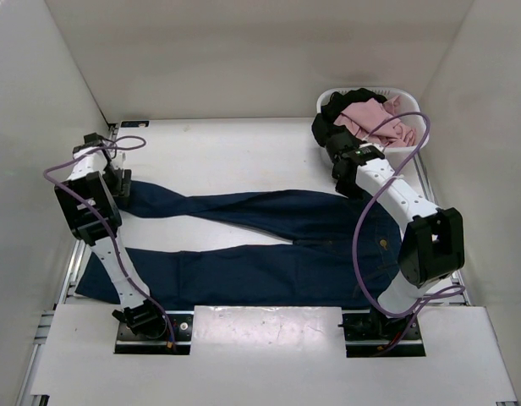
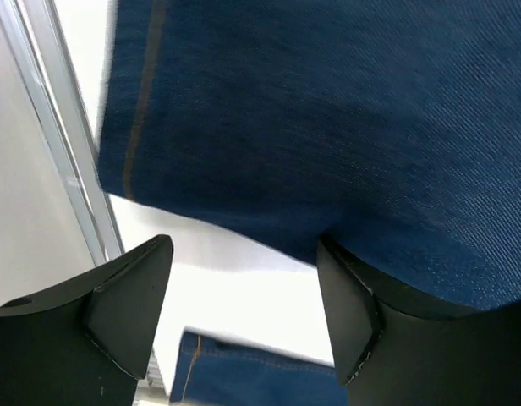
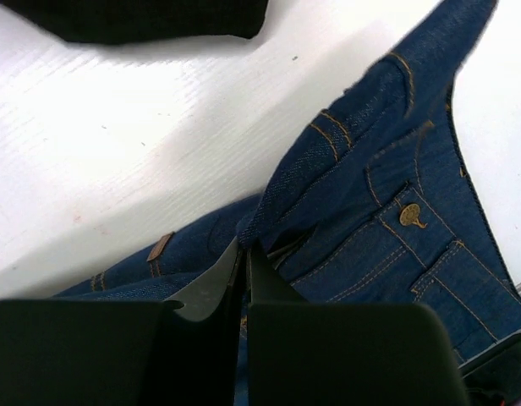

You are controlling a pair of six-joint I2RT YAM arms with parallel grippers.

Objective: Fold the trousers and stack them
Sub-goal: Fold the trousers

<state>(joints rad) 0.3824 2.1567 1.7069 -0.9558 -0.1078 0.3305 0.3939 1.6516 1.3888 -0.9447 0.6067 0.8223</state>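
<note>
The dark blue trousers lie spread on the white table, legs pointing left and waist at the right. My left gripper is open over the far leg's cuff. In the left wrist view the gripper shows white table between its fingers and the cuff just ahead, the right fingertip touching the denim. My right gripper is at the waist's far edge. In the right wrist view it is shut on a fold of the waistband, near the tan patch and the brass button.
A white basket with pink cloth and a black garment spilling over its rim stands at the back right, close to my right gripper. White walls enclose the table on three sides. A metal rail runs along the left edge.
</note>
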